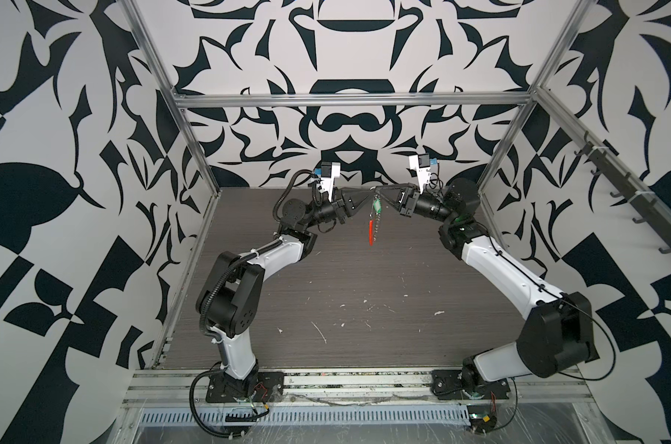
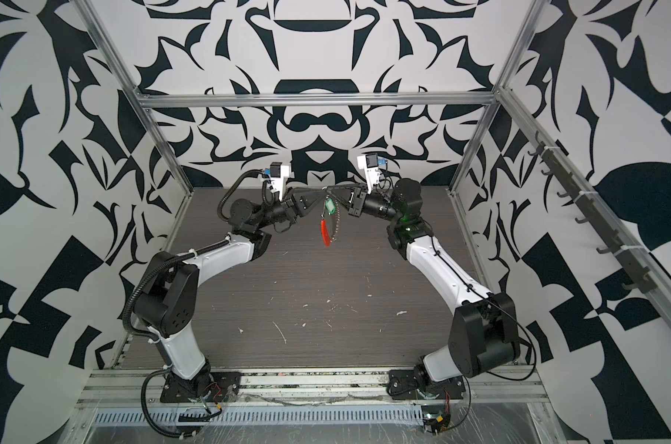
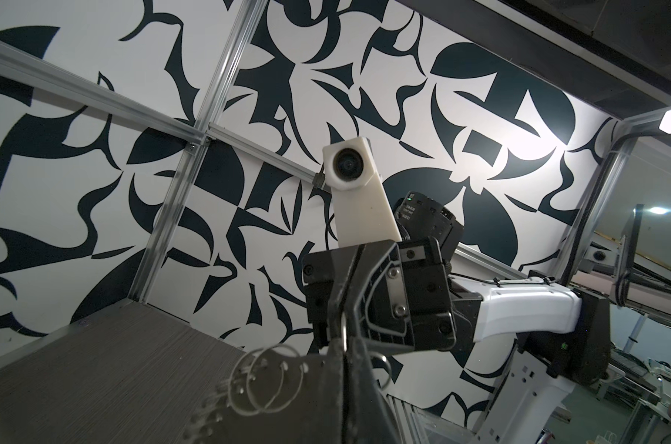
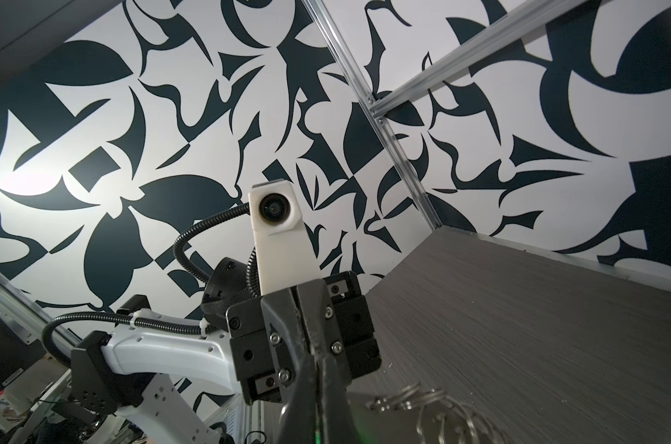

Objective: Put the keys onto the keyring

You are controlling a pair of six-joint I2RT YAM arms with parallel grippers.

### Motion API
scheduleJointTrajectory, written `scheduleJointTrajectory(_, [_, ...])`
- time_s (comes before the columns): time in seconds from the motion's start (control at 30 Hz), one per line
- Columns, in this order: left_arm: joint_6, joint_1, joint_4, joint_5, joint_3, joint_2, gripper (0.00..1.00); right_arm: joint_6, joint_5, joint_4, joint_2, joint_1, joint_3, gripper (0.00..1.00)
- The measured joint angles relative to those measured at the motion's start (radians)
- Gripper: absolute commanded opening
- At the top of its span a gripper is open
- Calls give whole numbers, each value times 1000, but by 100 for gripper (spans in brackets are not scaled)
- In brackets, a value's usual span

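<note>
**Bimanual cell, arms raised over the far half of the table (image 1: 364,292).** In both top views the left gripper (image 1: 366,192) and the right gripper (image 1: 382,191) point at each other, tips all but touching in mid-air. The keyring (image 1: 379,223) hangs from that meeting point, clear of the table. It is seen nearly edge-on as a narrow drooping loop. Its red segment (image 1: 371,232) forms the lowest part, on the side nearer the left arm. A string of silvery pieces (image 2: 337,223) runs down the other side. The tag (image 1: 375,205), green with a pale panel, dangles just below the fingertips, beside the upper part of the loop. Whether it is threaded on the wire cannot be told.

**Jaws.** The left gripper is closed, pinching the keyring at the top of the loop. In the left wrist view its dark fingers lie together, with small rings (image 3: 266,374) fanned out beside them. The right gripper is likewise closed, fingers pressed together at the same spot. A short bend of wire (image 3: 343,326) runs into its tips, but which piece it pinches cannot be told. In the right wrist view more small rings (image 4: 422,399) hang beside the right fingers, and a green glint (image 4: 318,426) shows between them.
</note>
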Motion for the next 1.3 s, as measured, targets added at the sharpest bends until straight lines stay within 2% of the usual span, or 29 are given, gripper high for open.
scheduleJointTrajectory(0.1, [-5,0,0,0,0,0,0,-9,1,-2,0,0,0,0])
scheduleJointTrajectory(0.13, [-5,0,0,0,0,0,13,-19,2,-5,-1,0,0,0])
scheduleJointTrajectory(0.17, [-3,0,0,0,0,0,22,-30,5,-11,-2,0,0,0])
scheduleJointTrajectory(0.23, [13,0,-1,0,0,0,32,-53,19,-49,-10,3,0,0])
scheduleJointTrajectory(0.3, [30,3,0,-1,-3,-1,51,-91,43,-100,-23,7,0,0])
scheduleJointTrajectory(0.37, [37,14,-3,0,-22,-7,50,-132,66,-143,-40,7,0,0])
scheduleJointTrajectory(0.4, [43,26,-6,0,-42,-15,47,-151,71,-159,-51,8,0,0])
scheduleJointTrajectory(0.5, [62,98,-40,5,-101,-50,28,-194,76,-186,-72,8,0,0])
scheduleJointTrajectory(0.57, [84,144,-94,21,-111,-77,24,-214,75,-192,-77,8,0,0])
scheduleJointTrajectory(0.67, [142,186,-214,60,-85,-121,23,-232,72,-193,-76,9,0,0])
scheduleJointTrajectory(0.87, [200,139,-372,176,39,-137,28,-238,57,-188,-74,14,0,0])
scheduleJointTrajectory(1.07, [211,98,-444,247,84,-132,30,-240,42,-188,-59,26,0,0])
scheduleJointTrajectory(1.3, [210,87,-477,274,106,-106,28,-240,32,-189,-50,39,0,0])
